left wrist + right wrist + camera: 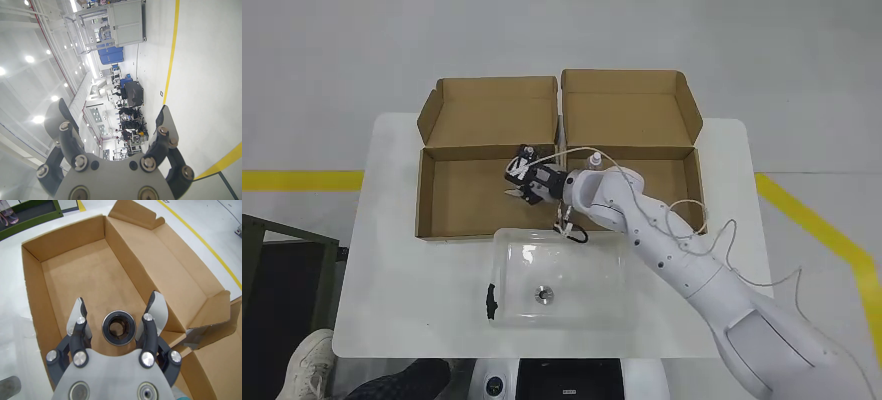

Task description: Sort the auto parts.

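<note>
Clearly the bearing ring [119, 330] lies flat on the floor of the cardboard box [79, 275], straight below the right arm's jaws, which gape open, touching nothing.

A white tabletop [392, 300] stands on a pale floor crossed by a yellow floor line [302, 180], a dark green rack [272, 300] at its near left, while the hall beyond holds a metal-framed enclosure [122, 24] and blue cabinets [111, 55] under round ceiling lights [29, 59].
</note>
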{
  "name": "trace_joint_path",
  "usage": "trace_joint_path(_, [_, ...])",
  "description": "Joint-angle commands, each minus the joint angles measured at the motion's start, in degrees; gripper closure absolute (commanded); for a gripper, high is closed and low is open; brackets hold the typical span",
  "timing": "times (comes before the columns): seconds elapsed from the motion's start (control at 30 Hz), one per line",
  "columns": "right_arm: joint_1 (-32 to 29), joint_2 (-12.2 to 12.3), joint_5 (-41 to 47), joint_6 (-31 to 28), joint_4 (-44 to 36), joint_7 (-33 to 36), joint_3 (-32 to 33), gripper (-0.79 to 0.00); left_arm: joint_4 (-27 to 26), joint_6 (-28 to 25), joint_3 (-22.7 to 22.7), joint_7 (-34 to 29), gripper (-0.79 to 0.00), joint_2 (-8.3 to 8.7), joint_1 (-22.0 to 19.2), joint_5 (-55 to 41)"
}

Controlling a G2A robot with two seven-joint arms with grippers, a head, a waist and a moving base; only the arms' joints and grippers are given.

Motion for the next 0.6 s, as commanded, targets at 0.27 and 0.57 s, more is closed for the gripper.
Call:
trace_joint_path(0.27, [-11.48, 4.42, -5.92, -7.06, -20.11, 3.94, 7.31, -0.720, 0.00, 0.00, 0.00, 0.00, -0.785, 0.00, 0.00, 0.00])
trace_joint_path(0.57, [-23.58, 8.14, -10.48, -16.27, -34.05, 4.91, 13.89, -0.785, 0.00, 0.00, 0.00, 0.00, -0.785, 0.00, 0.00, 0.00])
